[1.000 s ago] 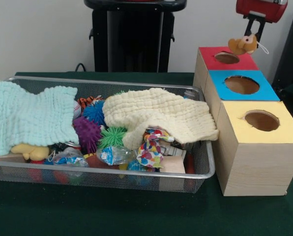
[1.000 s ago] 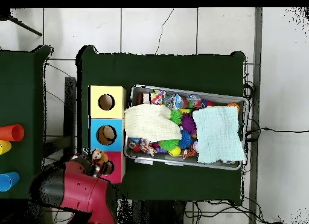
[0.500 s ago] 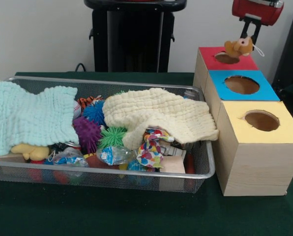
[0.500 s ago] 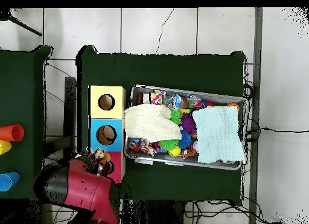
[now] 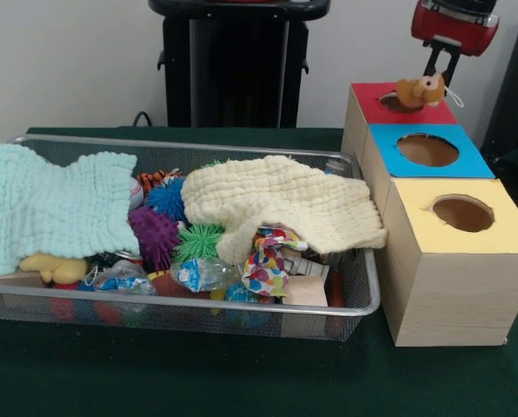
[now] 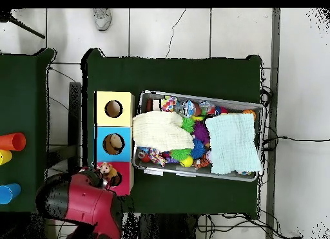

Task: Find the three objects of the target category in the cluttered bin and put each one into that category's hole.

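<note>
Brown-orange plush animal (image 5: pixel 420 90) hangs in the gripper over the red-topped hole (image 5: pixel 401 103); no writing legible.

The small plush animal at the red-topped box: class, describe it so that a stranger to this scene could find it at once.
Beside the wire bin stands a row of three wooden boxes with yellow, blue and red tops. At the farthest, red-topped box, a small brown-orange plush animal hangs over the round hole, held in the gripper.
</note>
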Available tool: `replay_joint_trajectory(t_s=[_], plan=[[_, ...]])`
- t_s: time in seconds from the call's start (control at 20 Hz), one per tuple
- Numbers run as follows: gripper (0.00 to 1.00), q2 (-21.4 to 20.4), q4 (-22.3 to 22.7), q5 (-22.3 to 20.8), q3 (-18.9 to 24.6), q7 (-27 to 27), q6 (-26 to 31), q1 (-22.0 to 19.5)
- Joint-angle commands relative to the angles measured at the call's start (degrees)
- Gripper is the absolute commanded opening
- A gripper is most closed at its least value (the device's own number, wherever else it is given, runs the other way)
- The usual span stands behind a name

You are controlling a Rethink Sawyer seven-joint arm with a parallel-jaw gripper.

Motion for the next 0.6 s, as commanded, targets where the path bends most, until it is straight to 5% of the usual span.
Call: replay_joint_trajectory(t_s=[0.05,0.6], plan=[[0.0,4.75,2.76,0.94,2.81,17.98,-0.6,1.23],[0.0,5.29,5.08,1.33,2.71,16.1,-3.6,-0.09]])
